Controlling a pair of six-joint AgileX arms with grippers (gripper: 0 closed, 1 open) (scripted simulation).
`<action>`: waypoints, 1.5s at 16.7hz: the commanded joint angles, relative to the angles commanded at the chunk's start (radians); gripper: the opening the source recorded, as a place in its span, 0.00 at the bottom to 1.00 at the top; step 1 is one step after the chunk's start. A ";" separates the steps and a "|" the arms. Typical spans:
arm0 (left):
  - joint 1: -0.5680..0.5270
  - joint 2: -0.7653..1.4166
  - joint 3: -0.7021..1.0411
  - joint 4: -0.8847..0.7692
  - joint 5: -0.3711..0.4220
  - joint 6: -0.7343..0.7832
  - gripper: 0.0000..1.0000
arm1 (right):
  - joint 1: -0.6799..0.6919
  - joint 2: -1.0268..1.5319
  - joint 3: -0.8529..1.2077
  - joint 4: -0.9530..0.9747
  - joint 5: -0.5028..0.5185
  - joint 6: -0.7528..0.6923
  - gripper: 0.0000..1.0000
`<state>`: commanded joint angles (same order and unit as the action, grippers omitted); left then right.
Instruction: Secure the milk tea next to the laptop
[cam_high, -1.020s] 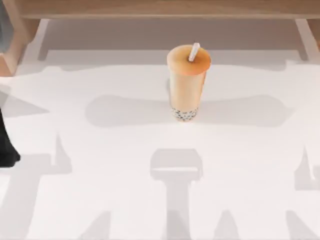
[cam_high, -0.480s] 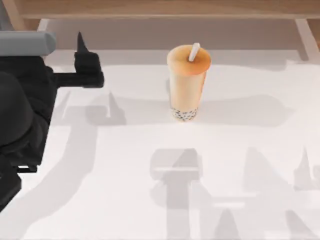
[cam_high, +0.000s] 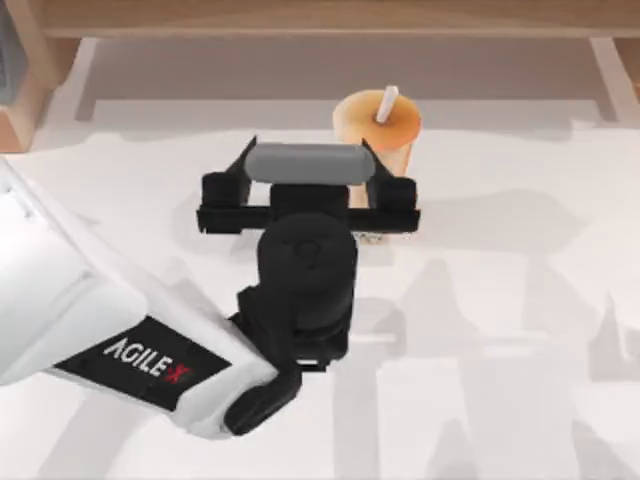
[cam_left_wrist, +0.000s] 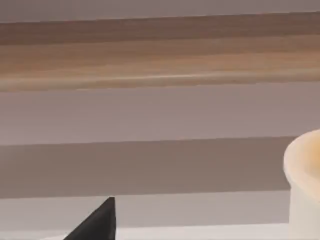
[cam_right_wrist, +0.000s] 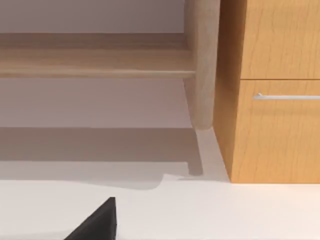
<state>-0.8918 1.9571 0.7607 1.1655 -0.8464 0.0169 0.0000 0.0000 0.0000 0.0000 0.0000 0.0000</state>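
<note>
The milk tea (cam_high: 385, 125) stands upright at the back middle of the white table (cam_high: 520, 300), a pale orange cup with an orange top and a white straw (cam_high: 387, 103). My left gripper (cam_high: 308, 152) is open just left of the cup and in front of it. Its fingers point toward the back, and the right-hand finger (cam_high: 372, 160) overlaps the cup's left side. The gripper body hides the cup's lower part. In the left wrist view one dark fingertip (cam_left_wrist: 99, 221) shows, with the cup's rim (cam_left_wrist: 302, 162) off to the side. The laptop is out of view.
A wooden shelf edge (cam_high: 320, 18) runs along the back. The right wrist view shows a wooden cabinet (cam_right_wrist: 275, 100) with a drawer handle (cam_right_wrist: 287, 96), a rounded wooden leg (cam_right_wrist: 201, 60) and a dark part of my right gripper (cam_right_wrist: 97, 222).
My left arm has swung in from the table's left edge to the middle, and its open gripper now sits beside the milk tea. The cup has not moved.
</note>
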 joint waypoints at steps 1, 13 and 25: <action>-0.033 0.071 0.031 0.046 -0.032 -0.001 1.00 | 0.000 0.000 0.000 0.000 0.000 0.000 1.00; -0.145 0.309 0.144 0.209 -0.140 -0.005 1.00 | 0.000 0.000 0.000 0.000 0.000 0.000 1.00; 0.009 0.403 0.374 0.071 0.017 -0.011 1.00 | 0.000 0.000 0.000 0.000 0.000 0.000 1.00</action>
<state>-0.8824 2.3600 1.1350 1.2365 -0.8290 0.0061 0.0000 0.0000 0.0000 0.0000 0.0000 0.0000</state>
